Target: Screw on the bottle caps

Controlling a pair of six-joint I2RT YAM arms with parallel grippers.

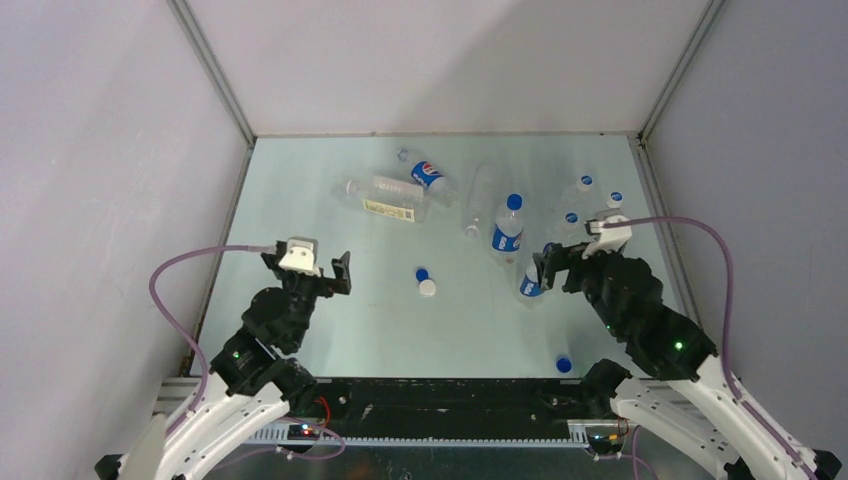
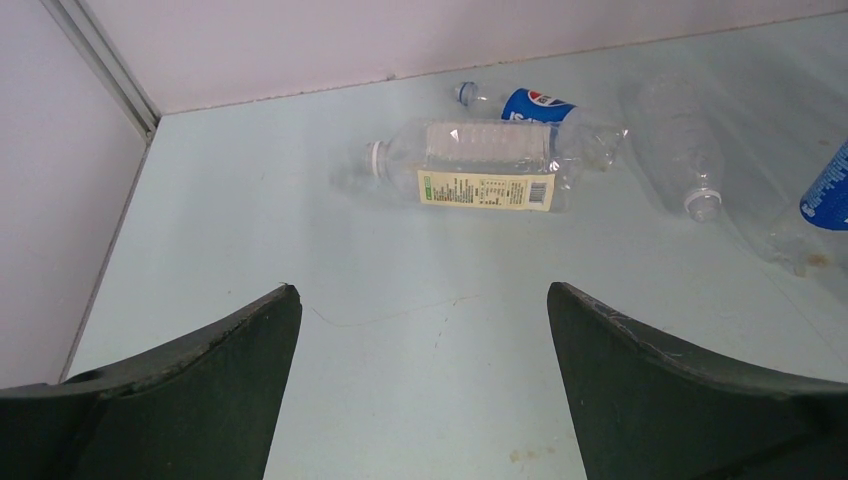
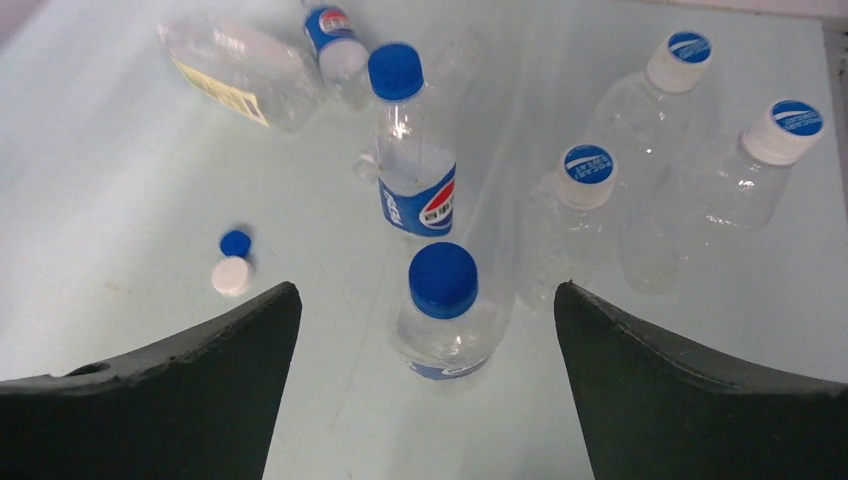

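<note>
My right gripper (image 3: 426,288) is open, its jaws wide on either side of an upright bottle with a blue cap (image 3: 443,280), touching nothing; from above it (image 1: 556,264) is beside that bottle (image 1: 530,282). A second capped blue-labelled bottle (image 3: 417,190) stands behind it. Three clear capped bottles (image 3: 575,215) stand to the right. A loose blue cap (image 3: 235,243) and a white cap (image 3: 231,276) lie at the middle of the table. My left gripper (image 2: 422,290) is open and empty above bare table, at the left (image 1: 306,264). A pale-labelled bottle (image 2: 480,172), a blue-labelled bottle (image 2: 535,105) and a plain bottle (image 2: 685,150) lie uncapped.
Another loose blue cap (image 1: 564,364) lies near the front edge by the right arm's base. Grey walls (image 1: 120,150) enclose the table on the left, back and right. The lying bottles (image 1: 395,198) cluster at the back centre.
</note>
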